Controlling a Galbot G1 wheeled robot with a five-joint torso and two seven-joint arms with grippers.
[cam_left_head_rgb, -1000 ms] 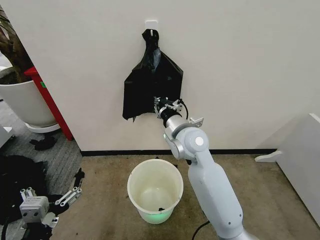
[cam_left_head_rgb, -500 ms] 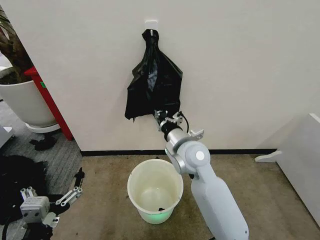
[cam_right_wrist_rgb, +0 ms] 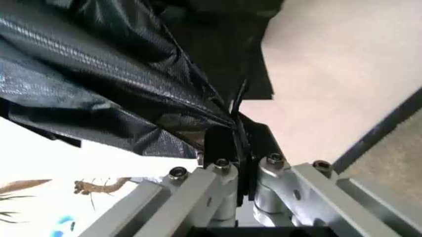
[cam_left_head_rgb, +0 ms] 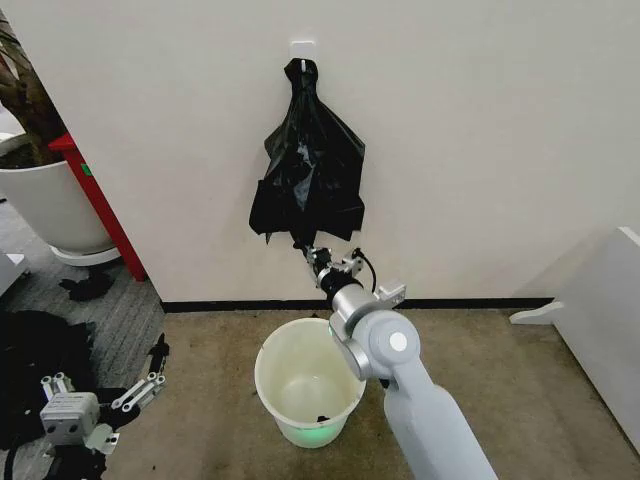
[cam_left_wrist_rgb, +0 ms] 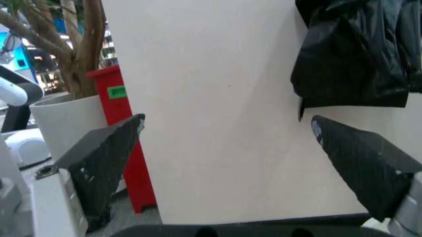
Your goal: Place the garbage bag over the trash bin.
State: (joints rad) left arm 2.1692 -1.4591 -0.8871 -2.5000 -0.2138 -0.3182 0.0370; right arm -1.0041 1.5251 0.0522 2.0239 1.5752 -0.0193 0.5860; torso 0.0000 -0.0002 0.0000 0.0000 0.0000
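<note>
At the far left of the head view a large white plant pot [cam_left_head_rgb: 45, 205] stands on the floor with a red panel [cam_left_head_rgb: 100, 205] leaning beside it against the wall. Low in the left corner the left claw [cam_left_head_rgb: 140, 388] is held well above the floor, well apart from the work, next to a dark lumpy heap [cam_left_head_rgb: 35, 360]; in the left wrist view its two dark fingers [cam_left_wrist_rgb: 105, 158] stand wide apart with nothing between them, pointed toward the wall. Moving toward the middle, the trash bin [cam_left_head_rgb: 310, 382] sits upright on the brown carpet just in front of the wall, its mouth uncovered and its base tinted green. Directly above it the garbage bag [cam_left_head_rgb: 308, 170] hangs from a white hook [cam_left_head_rgb: 303, 50] on the wall, gathered at the top and spreading out lower down, its bottom edge clear of the bin. Just to the right of the bin the right arm rises from the lower edge of the view, and the right claw [cam_left_head_rgb: 318, 255] reaches up to the bag's lower edge. In the right wrist view the right claw [cam_right_wrist_rgb: 234, 143] has its fingers pressed close together, pinching a fold of the glossy black plastic between them.
</note>
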